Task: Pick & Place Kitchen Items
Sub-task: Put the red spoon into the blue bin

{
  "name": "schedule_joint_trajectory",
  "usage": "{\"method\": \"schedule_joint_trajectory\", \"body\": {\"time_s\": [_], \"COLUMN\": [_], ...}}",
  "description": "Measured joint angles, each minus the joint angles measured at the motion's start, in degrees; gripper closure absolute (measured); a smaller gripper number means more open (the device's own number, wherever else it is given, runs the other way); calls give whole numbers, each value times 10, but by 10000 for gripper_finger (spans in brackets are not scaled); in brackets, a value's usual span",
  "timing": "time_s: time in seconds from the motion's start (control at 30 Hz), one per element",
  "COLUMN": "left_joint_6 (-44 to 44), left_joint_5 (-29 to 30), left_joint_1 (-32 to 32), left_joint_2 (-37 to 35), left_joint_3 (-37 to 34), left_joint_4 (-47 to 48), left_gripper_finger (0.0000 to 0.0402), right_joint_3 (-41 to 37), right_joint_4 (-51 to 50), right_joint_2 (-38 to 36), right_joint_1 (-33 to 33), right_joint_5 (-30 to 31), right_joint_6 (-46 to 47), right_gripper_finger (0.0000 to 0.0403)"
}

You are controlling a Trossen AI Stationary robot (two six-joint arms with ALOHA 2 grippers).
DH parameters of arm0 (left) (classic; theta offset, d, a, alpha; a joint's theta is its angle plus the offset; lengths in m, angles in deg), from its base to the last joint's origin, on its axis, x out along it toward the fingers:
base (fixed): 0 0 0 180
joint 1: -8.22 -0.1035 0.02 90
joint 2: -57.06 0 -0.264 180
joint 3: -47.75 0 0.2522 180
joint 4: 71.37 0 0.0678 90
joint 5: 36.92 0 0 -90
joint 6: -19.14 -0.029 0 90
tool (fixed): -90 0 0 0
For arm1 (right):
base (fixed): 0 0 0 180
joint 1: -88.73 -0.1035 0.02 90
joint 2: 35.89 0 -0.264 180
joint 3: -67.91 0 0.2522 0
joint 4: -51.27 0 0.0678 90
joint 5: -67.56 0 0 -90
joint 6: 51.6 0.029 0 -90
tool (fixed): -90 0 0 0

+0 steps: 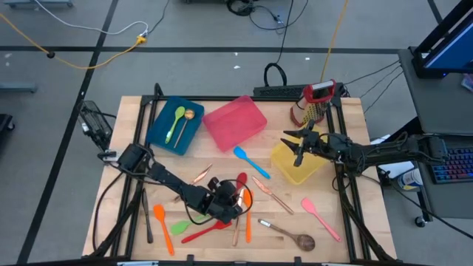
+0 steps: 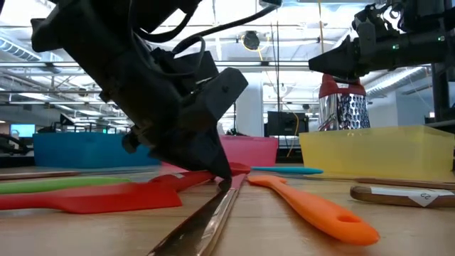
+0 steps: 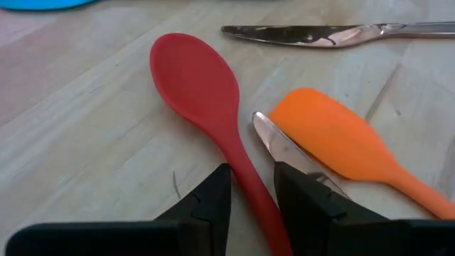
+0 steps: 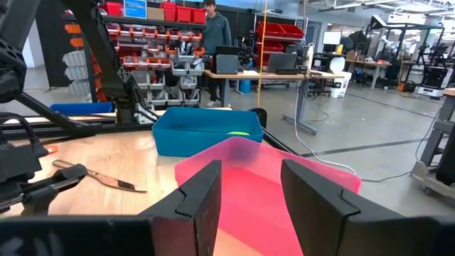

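Left wrist view gives you the closest look: the red spoon [image 3: 206,99] lies flat on the wooden table [image 3: 78,142], its handle running between the two dark fingers [image 3: 206,203] of the left gripper [image 3: 252,192], which stand narrowly apart on either side of the handle, just beside it; whether they are pressing it you cannot tell. Just beside the spoon lie a metal knife blade [image 3: 281,146] and an orange spatula [image 3: 341,139], with a second piece of cutlery [image 3: 320,33] farther off. From above, you see the left gripper [image 1: 235,198] low over the cluster of utensils near the table's front edge, among a red spatula [image 1: 203,233], a green spatula [image 1: 179,227], a wooden spoon [image 1: 295,236] and an orange spatula [image 1: 319,215]. A blue spatula [image 1: 250,162] lies between the pink bin [image 1: 235,122] and the yellow bin [image 1: 294,166]. The blue bin [image 1: 175,123] holds a green spoon [image 1: 176,122]. The right gripper [image 1: 299,146] hangs over the yellow bin, fingers apart and empty, near the box grater [image 1: 314,103].
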Motion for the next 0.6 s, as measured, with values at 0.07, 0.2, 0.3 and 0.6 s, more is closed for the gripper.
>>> {"method": "schedule_joint_trajectory", "body": {"time_s": [0.07, 0.2, 0.3, 0.6], "left_joint_6": [7, 11, 16, -14], "left_joint_5": [2, 12, 16, 19], "left_joint_1": [0, -2, -4, -5], "left_joint_2": [1, 1, 1, -20], "left_joint_3": [0, 0, 0, -3], "left_joint_4": [4, 12, 24, 46], "left_gripper_finger": [291, 312, 344, 368], "right_joint_3": [0, 0, 0, 0], "right_joint_4": [0, 0, 0, 0], "right_joint_2": [0, 0, 0, 0], "right_joint_1": [0, 0, 0, 0], "right_joint_5": [0, 0, 0, 0], "right_joint_6": [0, 4, 4, 4], "right_gripper_finger": [261, 261, 261, 261]}}
